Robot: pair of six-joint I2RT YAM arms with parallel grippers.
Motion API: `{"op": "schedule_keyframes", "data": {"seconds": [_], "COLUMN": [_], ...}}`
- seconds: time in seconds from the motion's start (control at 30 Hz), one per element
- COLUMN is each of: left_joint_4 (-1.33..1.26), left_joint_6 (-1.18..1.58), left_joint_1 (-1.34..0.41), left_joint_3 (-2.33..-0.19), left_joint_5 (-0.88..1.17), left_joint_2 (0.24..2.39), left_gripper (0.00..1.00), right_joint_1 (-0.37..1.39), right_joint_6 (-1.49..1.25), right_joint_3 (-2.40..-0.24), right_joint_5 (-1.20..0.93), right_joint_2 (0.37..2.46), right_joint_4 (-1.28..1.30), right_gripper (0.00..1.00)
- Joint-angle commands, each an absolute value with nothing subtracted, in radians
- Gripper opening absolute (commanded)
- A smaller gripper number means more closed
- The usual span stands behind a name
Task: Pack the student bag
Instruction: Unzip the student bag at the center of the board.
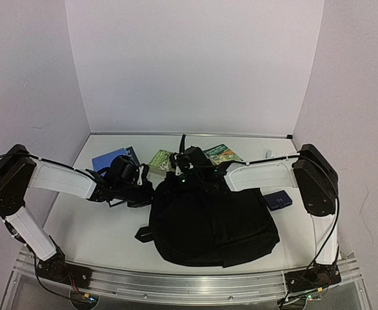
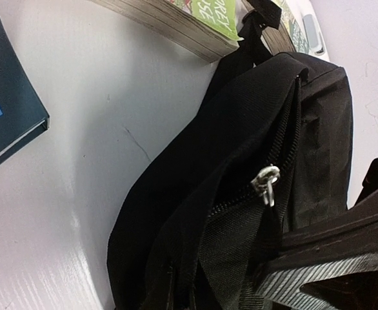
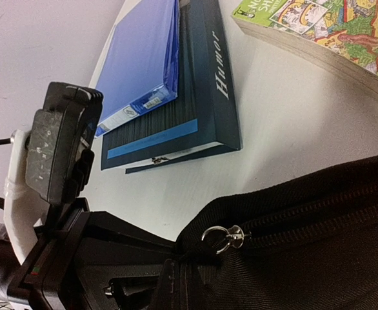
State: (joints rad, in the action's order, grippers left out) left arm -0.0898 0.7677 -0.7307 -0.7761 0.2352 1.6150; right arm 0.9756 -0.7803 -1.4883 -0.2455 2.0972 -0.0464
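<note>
Centrally, a large soft black woven-fabric student bag (image 1: 208, 223) lies slumped on the smooth white table (image 1: 92, 226), with a small silver metal zipper pull (image 2: 266, 181) by its toothed zipper. At the left, a glossy blue folder (image 1: 108, 160) rests on a dark hardback book (image 3: 202, 97). The left gripper (image 1: 147, 188) pinches the bag's left edge, fingers nearly together. The right gripper (image 1: 188, 171) is closed at the bag's far end; I cannot tell what it holds. Green paperbacks (image 1: 161, 159) lie behind, with a small dark blue pouch (image 1: 278, 200) at the right. Plain pale walls (image 1: 195, 64) enclose the table.

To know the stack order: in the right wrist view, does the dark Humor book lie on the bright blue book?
No, the bright blue book lies on top, covering part of the dark Humor book.
</note>
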Motion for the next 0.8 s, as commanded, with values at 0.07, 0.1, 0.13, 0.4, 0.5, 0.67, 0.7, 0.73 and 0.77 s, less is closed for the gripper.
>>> {"op": "schedule_keyframes", "data": {"seconds": [0.07, 0.1, 0.13, 0.4, 0.5, 0.67, 0.7, 0.73, 0.77], "left_joint_4": [-0.086, -0.073, -0.057, 0.087, 0.103, 0.130, 0.135, 0.140, 0.143], "left_joint_6": [0.757, 0.755, 0.754, 0.785, 0.804, 0.818, 0.817, 0.817, 0.816], "left_joint_1": [-0.729, -0.729, -0.729, -0.729, -0.729, -0.727, -0.727, -0.727, -0.727], "left_joint_3": [-0.743, -0.730, -0.718, -0.622, -0.584, -0.558, -0.558, -0.560, -0.562], "left_joint_5": [0.141, 0.129, 0.115, 0.028, 0.011, -0.019, -0.014, -0.009, -0.004], "left_joint_2": [1.487, 1.462, 1.435, 1.260, 1.190, 1.102, 1.093, 1.086, 1.080], "left_gripper": [0.22, 0.25, 0.28, 0.34, 0.36, 0.39, 0.39, 0.39, 0.39], "right_joint_1": [1.019, 1.020, 1.021, 1.031, 1.037, 1.048, 1.051, 1.055, 1.057], "right_joint_6": [-0.797, -0.808, -0.818, -0.899, -0.949, -1.036, -1.044, -1.052, -1.059], "right_joint_3": [-1.516, -1.514, -1.514, -1.533, -1.540, -1.518, -1.513, -1.508, -1.502], "right_joint_5": [-0.265, -0.257, -0.250, -0.262, -0.290, -0.318, -0.315, -0.311, -0.305], "right_joint_2": [2.113, 2.114, 2.115, 2.137, 2.146, 2.132, 2.124, 2.112, 2.103], "right_joint_4": [-0.040, -0.040, -0.041, -0.075, -0.100, -0.166, -0.176, -0.187, -0.198], "right_gripper": [0.00, 0.00, 0.00, 0.00, 0.00, 0.05, 0.05, 0.06, 0.06]}}
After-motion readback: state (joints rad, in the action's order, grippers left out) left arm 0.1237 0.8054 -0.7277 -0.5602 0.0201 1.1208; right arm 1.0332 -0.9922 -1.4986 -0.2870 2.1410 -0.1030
